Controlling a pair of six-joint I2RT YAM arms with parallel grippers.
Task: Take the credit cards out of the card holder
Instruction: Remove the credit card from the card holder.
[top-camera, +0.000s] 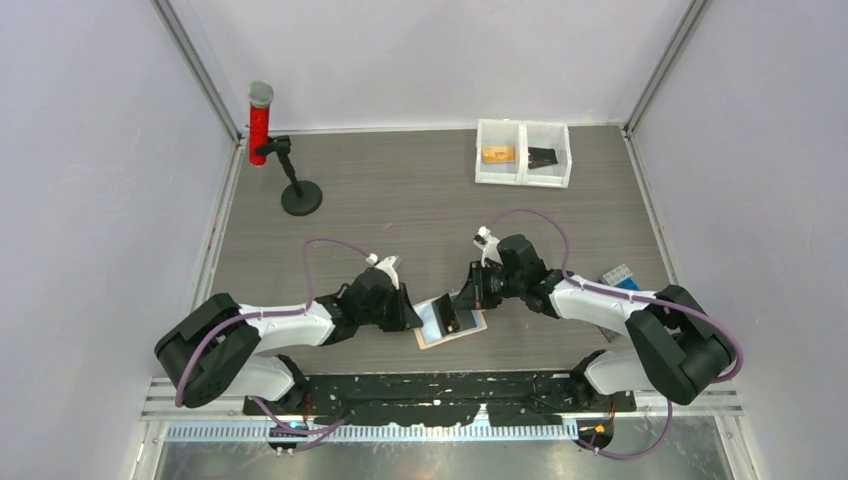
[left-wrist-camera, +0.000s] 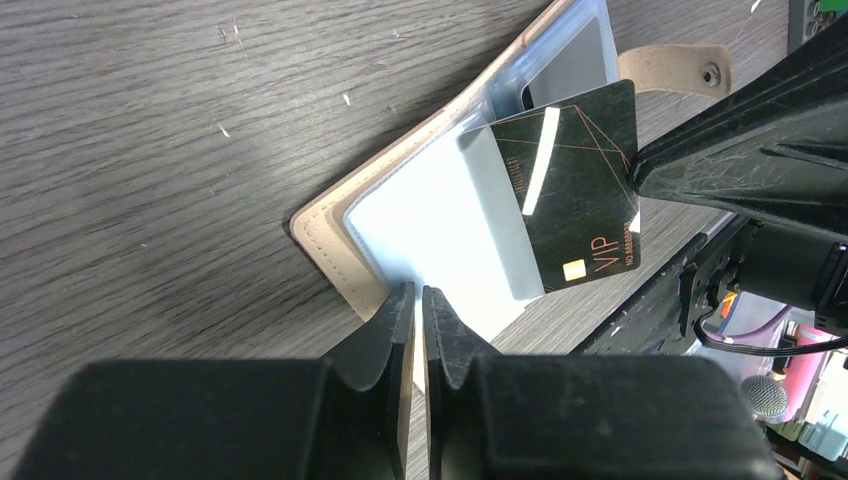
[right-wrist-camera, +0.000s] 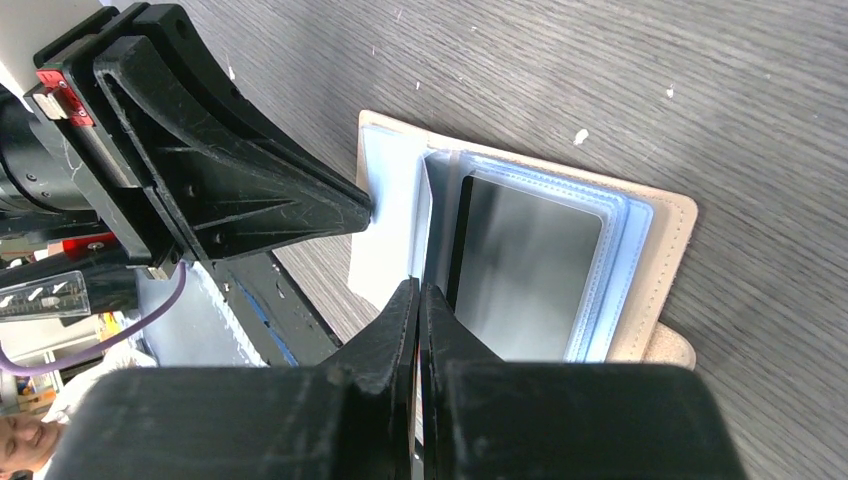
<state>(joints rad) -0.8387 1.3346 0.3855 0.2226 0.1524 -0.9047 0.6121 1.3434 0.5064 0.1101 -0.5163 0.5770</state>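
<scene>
Right claw (right-wrist-camera: 419, 286) is clamped shut on the black card (left-wrist-camera: 578, 190), half out of the wallet (left-wrist-camera: 325, 215) lying open on the table (top-camera: 400, 200). Left claw (left-wrist-camera: 419, 292) is slightly open, just resting on the wallet, so I'd pull straight along the pocket, slowly. Can't tell if more cards hide under the glossy sleeves.

Overhead from behind, two close wrist views, sharing card holder (top-camera: 432, 328)

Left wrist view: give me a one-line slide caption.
Right hand pinches a black VIP credit card, partly out of the open card holder, while the left hand rests slightly open on its near edge.
</scene>
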